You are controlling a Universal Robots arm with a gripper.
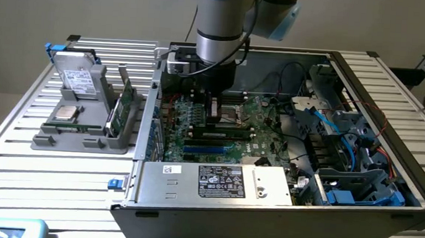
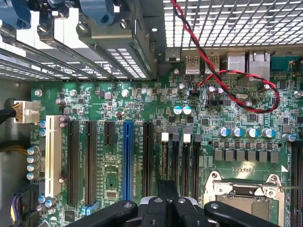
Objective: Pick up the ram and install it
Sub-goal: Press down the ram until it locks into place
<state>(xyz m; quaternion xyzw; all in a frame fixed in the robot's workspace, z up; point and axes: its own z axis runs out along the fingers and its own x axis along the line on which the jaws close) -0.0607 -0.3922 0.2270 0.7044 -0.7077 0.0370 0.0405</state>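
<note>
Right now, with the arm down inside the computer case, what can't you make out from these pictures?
- Whether the shut gripper holds the ram: wrist view, the picture's edge cuts it off; exterior view, the arm hides it.
- Boards in the grey holder, exterior view: markings too small to read.
- Power supply label, exterior view: print too small.
- Processor socket, wrist view: cut off by the edge.
</note>
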